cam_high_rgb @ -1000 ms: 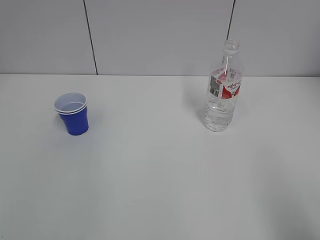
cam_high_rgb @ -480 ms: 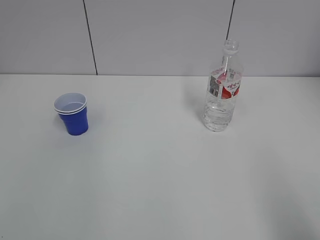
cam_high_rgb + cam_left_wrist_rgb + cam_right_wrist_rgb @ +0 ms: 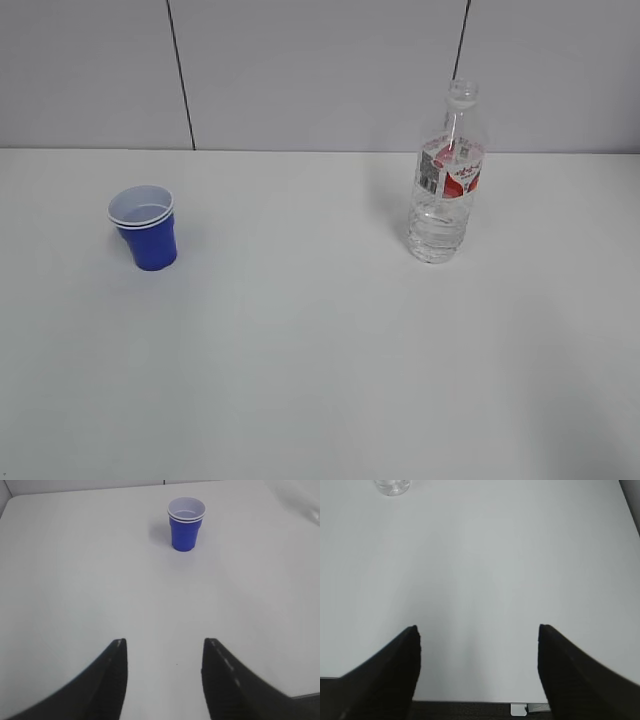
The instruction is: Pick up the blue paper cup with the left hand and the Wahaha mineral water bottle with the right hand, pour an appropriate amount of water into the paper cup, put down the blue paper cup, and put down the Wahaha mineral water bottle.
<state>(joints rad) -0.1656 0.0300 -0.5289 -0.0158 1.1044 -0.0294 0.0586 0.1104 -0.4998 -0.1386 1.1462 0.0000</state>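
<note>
The blue paper cup (image 3: 146,228) stands upright on the white table at the left; in the left wrist view it (image 3: 186,524) stands far ahead, slightly right of centre. The Wahaha mineral water bottle (image 3: 447,175) stands upright and capless at the right, with water in its lower part; only its base (image 3: 393,486) shows at the top left of the right wrist view. My left gripper (image 3: 164,642) is open and empty, well short of the cup. My right gripper (image 3: 478,628) is open and empty, far from the bottle, over the table's near edge. Neither arm shows in the exterior view.
The white table (image 3: 320,340) meets a grey panelled wall (image 3: 320,70) at the back. Its near edge with a small metal bracket (image 3: 519,709) shows at the bottom of the right wrist view.
</note>
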